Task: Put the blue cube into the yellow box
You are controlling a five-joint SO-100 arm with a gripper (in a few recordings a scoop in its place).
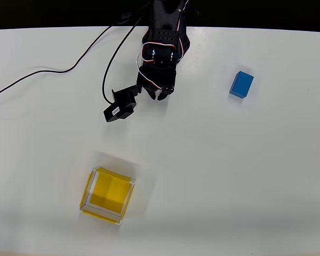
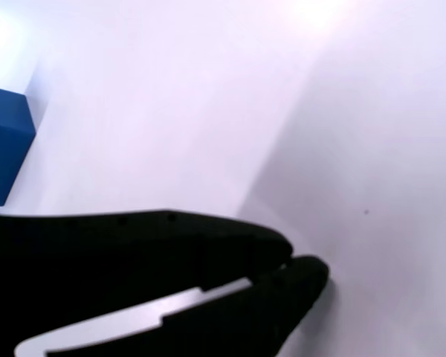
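The blue cube (image 1: 241,84) lies on the white table at the right in the overhead view, standing free. In the wrist view the blue cube (image 2: 4,145) is cut by the left edge. My black gripper (image 1: 157,95) hangs near the top centre, well to the left of the cube and apart from it. In the wrist view the gripper (image 2: 293,262) has its two fingertips meeting with nothing between them. The yellow box (image 1: 108,194) stands open-topped at the lower left, holding nothing, far below the gripper.
The white table (image 1: 229,176) stretches wide around the objects. A black cable (image 1: 53,72) runs over the table's upper left. The black wrist camera block (image 1: 120,106) juts out left of the gripper. The table's far edge borders a dark strip at the top.
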